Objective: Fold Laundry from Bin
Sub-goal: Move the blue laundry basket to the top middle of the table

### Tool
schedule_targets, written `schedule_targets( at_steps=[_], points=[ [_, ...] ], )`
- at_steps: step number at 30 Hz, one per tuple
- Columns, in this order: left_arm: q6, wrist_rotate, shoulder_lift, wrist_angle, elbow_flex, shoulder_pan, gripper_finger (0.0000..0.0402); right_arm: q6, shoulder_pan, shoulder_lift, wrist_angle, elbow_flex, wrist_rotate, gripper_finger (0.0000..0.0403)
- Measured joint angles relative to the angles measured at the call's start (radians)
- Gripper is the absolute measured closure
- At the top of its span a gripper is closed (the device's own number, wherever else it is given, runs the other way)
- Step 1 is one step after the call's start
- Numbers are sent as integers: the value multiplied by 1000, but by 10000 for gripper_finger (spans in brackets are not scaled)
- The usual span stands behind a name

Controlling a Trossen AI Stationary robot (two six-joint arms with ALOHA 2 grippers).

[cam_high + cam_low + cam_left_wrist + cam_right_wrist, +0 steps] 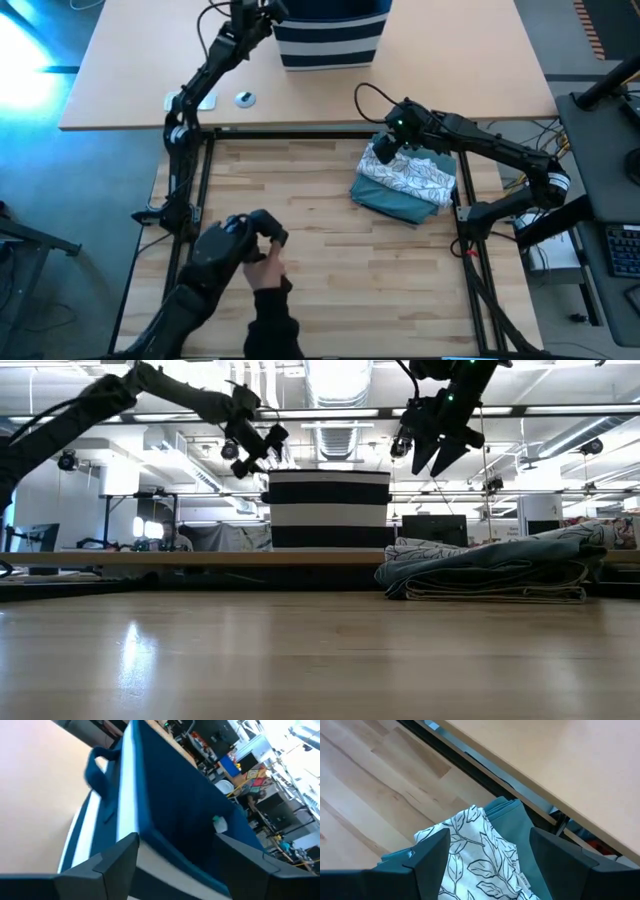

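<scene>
While the left hand (262, 12) reaches out over the far tabletop (130, 60) to the open top of the bin (330, 40), its two dark fingers (117, 857) stand spread apart with nothing between them, as the left wrist view shows, looking down past them into the bin's deep blue fabric interior, where a small pale object (220, 824) lies against the inner wall; what it is cannot be told. One small side handle (95, 767) of the bin shows at the outer wall, and the white stripes run around the bin in the low view. On the nearer, lighter wooden tabletop (300, 220) a folded pile of laundry (405, 180) lies toward the right side: a grey-white leaf-patterned garment (475, 855) on top of a teal-green one (512, 820), the stack lying flat on the wood. Above that pile hangs the right hand (385, 148), clear of the cloth in the low view, its fingers (430, 855) spread wide and empty. At the near edge of the wooden tabletop, in the high view, a person's hand (265, 268) in a dark sleeve (272, 325) is at a dark device (228, 250).
</scene>
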Motion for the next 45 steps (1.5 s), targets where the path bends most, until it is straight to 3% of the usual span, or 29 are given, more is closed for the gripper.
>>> schedule_targets(
  at_steps=[5, 11, 20, 32, 36, 42, 45],
  points=[
    [-33, 7, 57, -10, 21, 19, 154, 0, 0, 0, -2, 0, 0, 133],
    [-18, 28, 52, -83, 25, 21, 176, 3, 0, 0, -5, 0, 1, 133],
    [56, 36, 0, -352, 34, 28, 239, 1, 0, 40, 11, 0, 4, 133],
    [165, 17, 5, -703, 18, 39, 277, 0, 0, 60, 11, 0, -25, 133],
    [192, 19, -12, -685, 18, 38, 301, -24, 0, 60, 39, 0, -26, 133],
    [207, 30, -13, -665, 18, 27, 391, -53, 0, 60, 46, 0, -26, 133],
    [262, 109, -41, -671, 28, 25, 384, -53, -1, 60, 34, 0, -26, 133]
  ],
)
